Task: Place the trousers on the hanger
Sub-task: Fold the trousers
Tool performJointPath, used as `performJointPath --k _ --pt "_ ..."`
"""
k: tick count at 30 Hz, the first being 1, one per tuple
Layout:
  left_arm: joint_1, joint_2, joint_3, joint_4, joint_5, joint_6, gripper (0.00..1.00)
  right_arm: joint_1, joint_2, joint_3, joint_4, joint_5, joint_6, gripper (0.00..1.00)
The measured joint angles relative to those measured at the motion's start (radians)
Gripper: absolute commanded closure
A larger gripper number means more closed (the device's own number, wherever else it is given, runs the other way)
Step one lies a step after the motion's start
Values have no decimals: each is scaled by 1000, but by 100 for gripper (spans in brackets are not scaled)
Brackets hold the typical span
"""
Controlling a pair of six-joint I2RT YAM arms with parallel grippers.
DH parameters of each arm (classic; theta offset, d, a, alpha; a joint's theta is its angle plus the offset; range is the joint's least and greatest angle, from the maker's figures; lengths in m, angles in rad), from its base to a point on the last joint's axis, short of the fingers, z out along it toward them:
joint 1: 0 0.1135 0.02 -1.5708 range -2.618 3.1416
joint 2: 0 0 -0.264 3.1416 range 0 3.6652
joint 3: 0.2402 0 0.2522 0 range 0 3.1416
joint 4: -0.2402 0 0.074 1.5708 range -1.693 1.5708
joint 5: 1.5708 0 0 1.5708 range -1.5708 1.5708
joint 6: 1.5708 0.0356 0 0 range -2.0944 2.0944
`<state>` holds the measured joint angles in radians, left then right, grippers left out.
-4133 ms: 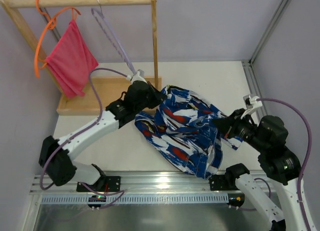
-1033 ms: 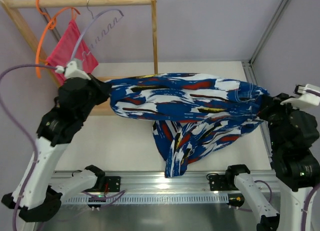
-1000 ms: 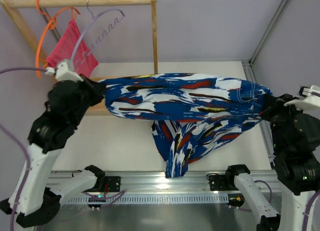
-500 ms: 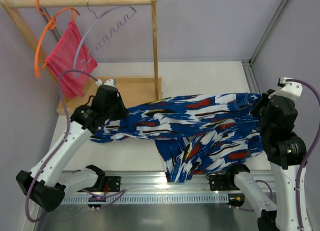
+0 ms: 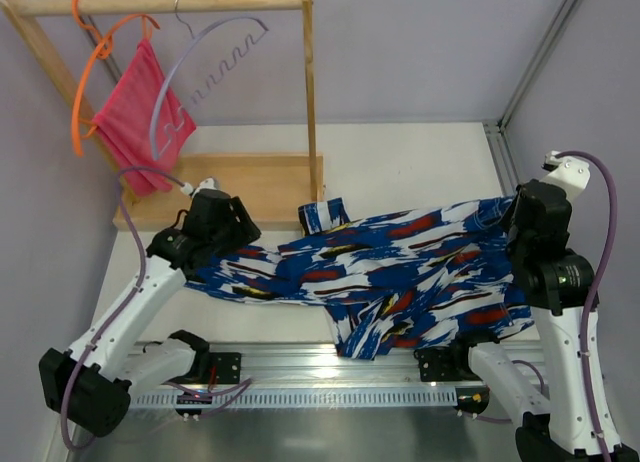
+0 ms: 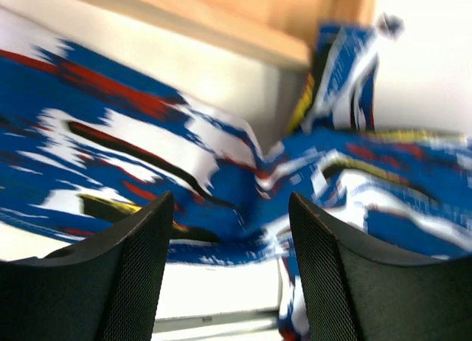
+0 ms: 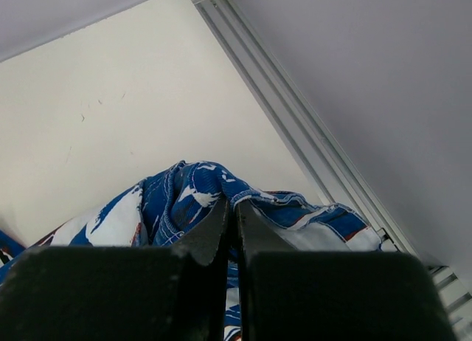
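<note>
The trousers (image 5: 400, 272), in a blue, white, red and black print, lie spread across the table from left to right. One strip of them sticks up near the rack's post. Over their left end, my left gripper (image 5: 225, 247) is open, and the left wrist view shows the cloth (image 6: 147, 134) lying below its spread fingers (image 6: 133, 267), untouched. At the right end, my right gripper (image 5: 512, 227) is shut on the trousers' hem (image 7: 192, 193). The pale lavender hanger (image 5: 163, 92) hangs bare by its hook from the wooden rail, up and left of the trousers.
The wooden rack has a top rail (image 5: 240, 0), an upright post (image 5: 310, 92) and a base tray (image 5: 260, 177) just behind the trousers. An orange hanger (image 5: 78, 102) with a pink-red cloth (image 5: 135, 122) hangs at its left. A metal frame (image 5: 500, 152) borders the table's right side.
Both arms came down and the trousers went from stretched in the air to lying on the table. My left gripper opened and let go of their left end.
</note>
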<state>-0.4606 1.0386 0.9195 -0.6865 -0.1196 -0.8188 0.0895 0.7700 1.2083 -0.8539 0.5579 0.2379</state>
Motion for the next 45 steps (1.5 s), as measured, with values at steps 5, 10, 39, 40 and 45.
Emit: performJointPath --k 5,10,39,40,45 --pt "177 -33 -10 -15 -92 -35 39 0 -20 -21 11 1 5 96" --pt "318 -2 -16 -43 -149 -107 39 -4 -27 -78 17 72 50 96" --pt "716 327 -241 -33 -177 -419 69 -46 -61 -219 136 156 104 96" --pt "740 328 -241 -39 -165 -431 71 -46 -65 -219 136 155 104 96" --pt "830 304 -254 -53 -137 -469 73 -46 -66 -219 135 154 103 96"
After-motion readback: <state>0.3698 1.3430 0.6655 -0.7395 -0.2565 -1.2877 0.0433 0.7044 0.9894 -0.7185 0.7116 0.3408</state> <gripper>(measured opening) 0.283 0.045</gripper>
